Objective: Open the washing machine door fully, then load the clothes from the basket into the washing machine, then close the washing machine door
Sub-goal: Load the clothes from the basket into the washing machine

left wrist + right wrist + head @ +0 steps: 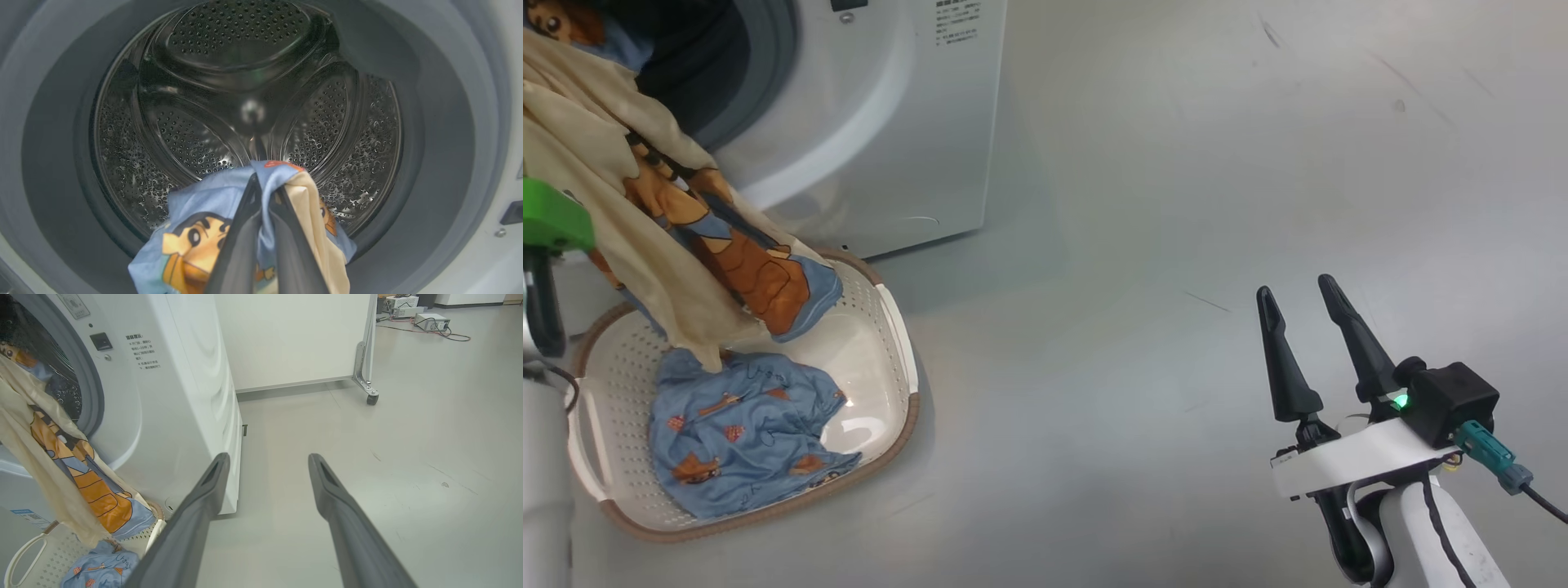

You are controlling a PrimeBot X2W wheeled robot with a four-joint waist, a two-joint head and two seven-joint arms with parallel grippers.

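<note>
- The left claw [266, 183] is pressed together, and its two dark fingers [241, 245] are clamped on a cream and blue garment [192, 245] from the clothes. The cloth is bunched over and around the fingertips.
- The left claw is pointed straight into the mouth of the washing machine [890, 122]. It is held low in the opening, inside the ring of the grey gasket [441, 163] and in front of the perforated steel drum [196, 139].
- The left arm's pale forearm [543, 490] is seen at the left edge of the head view, just beside the basket [907, 425], with a green part [551, 216] above it.
- The held garment is stretched from the drum mouth down across the machine's front, and its lower end hangs into the basket.
- A blue garment [743, 425] lies crumpled on the basket's bottom, under that hanging end. The two pieces touch.
- The basket is set on the floor [1176, 163], close against the front of the washing machine.
- The right claw [1295, 287] is spread wide apart and empty, with no cloth touched by either finger.
- The right arm is held low over bare floor, well apart from the basket and to the right of the machine. In its wrist view the fingers are pointed forward, past the machine's front right corner.
</note>
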